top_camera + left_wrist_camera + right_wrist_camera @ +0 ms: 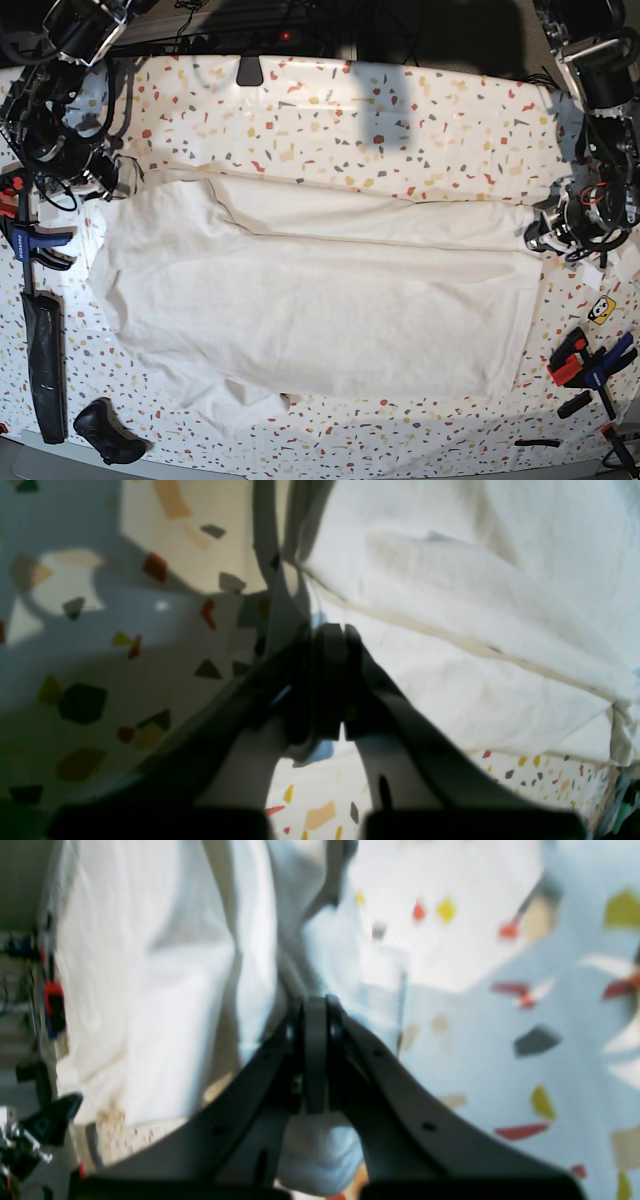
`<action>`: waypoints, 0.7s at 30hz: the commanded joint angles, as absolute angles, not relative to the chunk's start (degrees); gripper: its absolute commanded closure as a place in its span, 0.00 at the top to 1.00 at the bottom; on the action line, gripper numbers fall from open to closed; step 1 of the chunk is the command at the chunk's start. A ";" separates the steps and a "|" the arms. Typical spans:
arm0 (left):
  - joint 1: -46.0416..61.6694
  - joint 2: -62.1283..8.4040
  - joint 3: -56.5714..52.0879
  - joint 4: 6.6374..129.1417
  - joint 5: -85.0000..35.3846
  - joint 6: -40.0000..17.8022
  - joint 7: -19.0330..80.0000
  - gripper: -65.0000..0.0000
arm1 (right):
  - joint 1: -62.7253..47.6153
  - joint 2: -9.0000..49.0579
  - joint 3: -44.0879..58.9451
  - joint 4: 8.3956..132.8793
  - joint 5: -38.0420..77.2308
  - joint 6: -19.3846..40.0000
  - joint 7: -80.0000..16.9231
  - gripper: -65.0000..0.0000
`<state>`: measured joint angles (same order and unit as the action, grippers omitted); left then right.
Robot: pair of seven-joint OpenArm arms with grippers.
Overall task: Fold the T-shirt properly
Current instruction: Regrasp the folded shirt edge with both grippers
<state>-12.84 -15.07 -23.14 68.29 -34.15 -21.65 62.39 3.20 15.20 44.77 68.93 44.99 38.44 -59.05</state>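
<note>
I am gripping one white T-shirt (310, 310), lying spread across the speckled tabletop (400, 110). My left fingers (327, 645) are pinching closed on its hem edge, and my right fingers (315, 1012) are clamping shut on a bunched fold of the same cloth. Two red-and-blue clamps (590, 365) are lying near the tabletop's edge, one on my left-arm side and one on my right-arm side.
</note>
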 commanded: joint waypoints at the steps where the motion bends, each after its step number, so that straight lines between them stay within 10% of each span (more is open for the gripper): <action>1: -13.91 -15.92 -23.20 69.19 -35.03 -22.35 63.02 0.00 | 3.90 16.21 44.84 69.63 46.09 39.13 -59.27 0.00; 21: -1.10 -18.31 -26.28 83.18 -40.53 -24.10 64.71 0.00 | -8.10 16.01 45.01 82.13 50.17 39.68 -62.24 0.00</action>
<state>-0.38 -17.28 -25.89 82.15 -39.94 -23.83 64.99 -8.47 15.07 44.88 81.06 49.12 38.92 -62.70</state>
